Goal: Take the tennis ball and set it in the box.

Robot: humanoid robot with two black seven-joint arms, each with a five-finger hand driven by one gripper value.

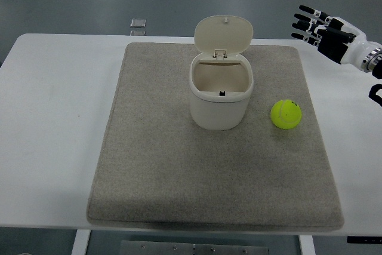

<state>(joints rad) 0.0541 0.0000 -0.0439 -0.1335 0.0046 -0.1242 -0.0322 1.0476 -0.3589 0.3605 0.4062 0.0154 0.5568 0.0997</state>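
Note:
A yellow-green tennis ball (286, 114) lies on the grey mat (149, 171), just right of a cream box (220, 94). The box stands upright in the mat's middle with its hinged lid (223, 36) flipped up and back, so its inside is open to view. My right hand (316, 26) comes in from the right edge, above and to the right of the ball, well apart from it. Its fingers are spread and hold nothing. The left arm is out of view.
The mat lies on a white table (54, 117). A small square object (138, 24) sits at the table's far edge, left of the box lid.

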